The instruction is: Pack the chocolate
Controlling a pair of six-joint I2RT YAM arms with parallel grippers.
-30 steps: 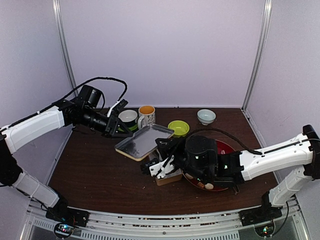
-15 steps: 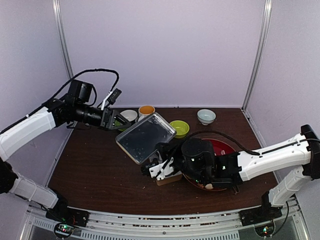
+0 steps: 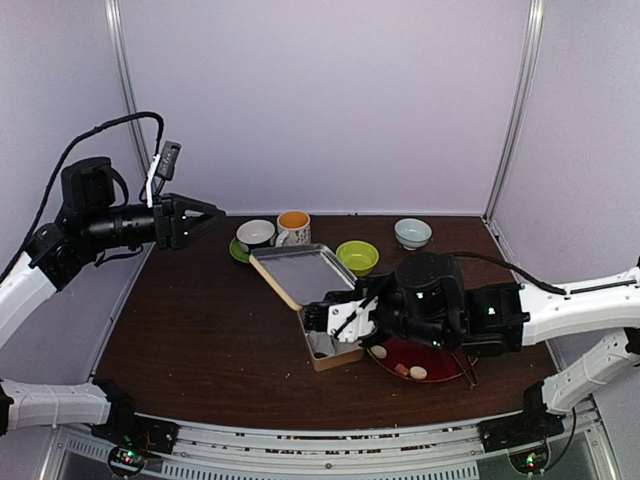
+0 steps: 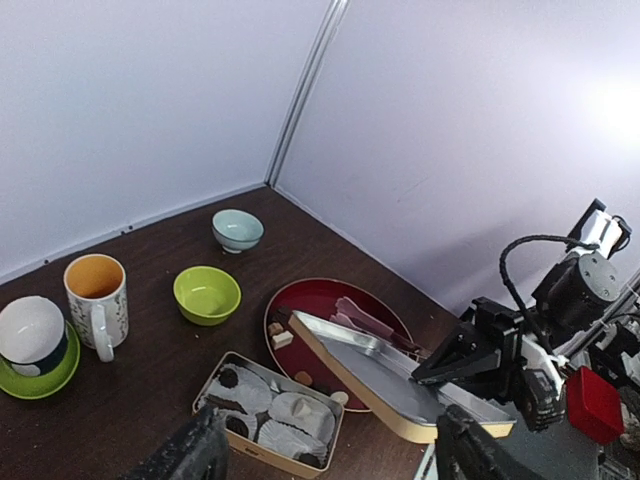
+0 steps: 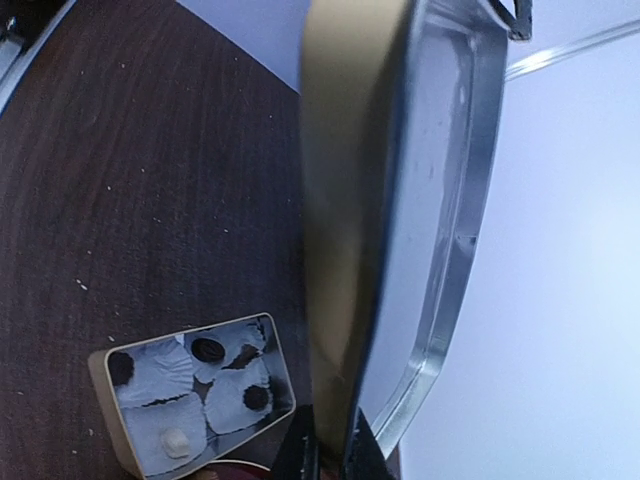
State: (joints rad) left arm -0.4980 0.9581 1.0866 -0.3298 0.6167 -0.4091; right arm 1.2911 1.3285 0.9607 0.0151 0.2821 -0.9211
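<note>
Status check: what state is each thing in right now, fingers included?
Tin base: open, paper cups inside, few chocolates in.
Lid: off, tilted, gripped.
Red plate: some chocolates on it.
Mug: upright.
Green bowl: upright, empty.
Pale bowl: upright.
Left gripper: open, empty.
Right gripper: fingers shut on lid.

Desk (image 3: 200, 330) dark brown wood; plate (image 4: 310, 305) deep red, bowl (image 4: 206, 294) lime green, far bowl (image 4: 238, 229) pale blue-green, mug (image 4: 97, 300) cream with speckled print and orange inside, white cup (image 4: 32, 330) with dark band on green saucer (image 4: 40, 372), lower left of the left wrist view. Tin (image 3: 338, 360) and lid (image 4: 385, 378) tan outside, silver inside. Chocolates (image 5: 208, 349) dark brown, one cream, in white paper cups (image 5: 160, 375).
</note>
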